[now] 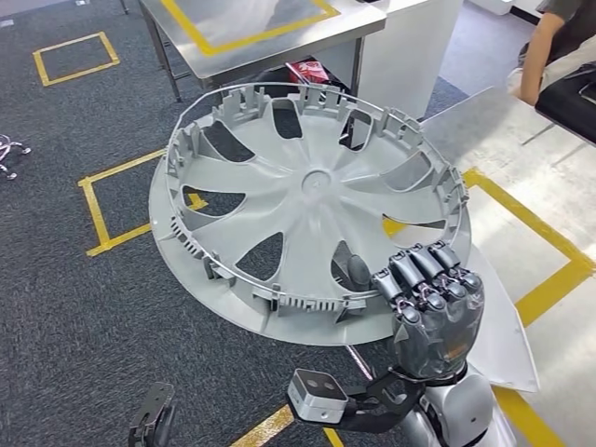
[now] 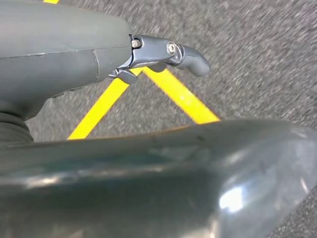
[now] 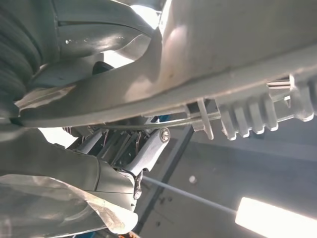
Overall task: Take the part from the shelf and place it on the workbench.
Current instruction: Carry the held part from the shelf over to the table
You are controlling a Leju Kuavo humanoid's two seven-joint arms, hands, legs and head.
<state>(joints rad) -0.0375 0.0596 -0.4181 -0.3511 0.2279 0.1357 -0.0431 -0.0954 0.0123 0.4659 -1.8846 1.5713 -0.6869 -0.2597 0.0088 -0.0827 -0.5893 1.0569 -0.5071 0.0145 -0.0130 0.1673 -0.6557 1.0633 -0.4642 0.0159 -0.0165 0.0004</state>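
Over the carpet, beside the counter point(image 1: 506, 140) – right robot hand point(image 1: 434, 312) grips the wheel cover point(image 1: 309, 200) rim, carrying it flat; left robot hand's point(image 2: 164, 52) state I cannot tell

Person's arm point(image 1: 545, 51) overhangs workbench point(image 1: 492, 130).

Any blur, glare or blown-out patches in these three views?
Head view: sharp, soft glare on the silver metal workbench. Left wrist view: grey carpet streaked by motion blur, highlight on the dark curved body below. Right wrist view: blown-out white patches behind the grey plastic wheel cover held by the right hand.
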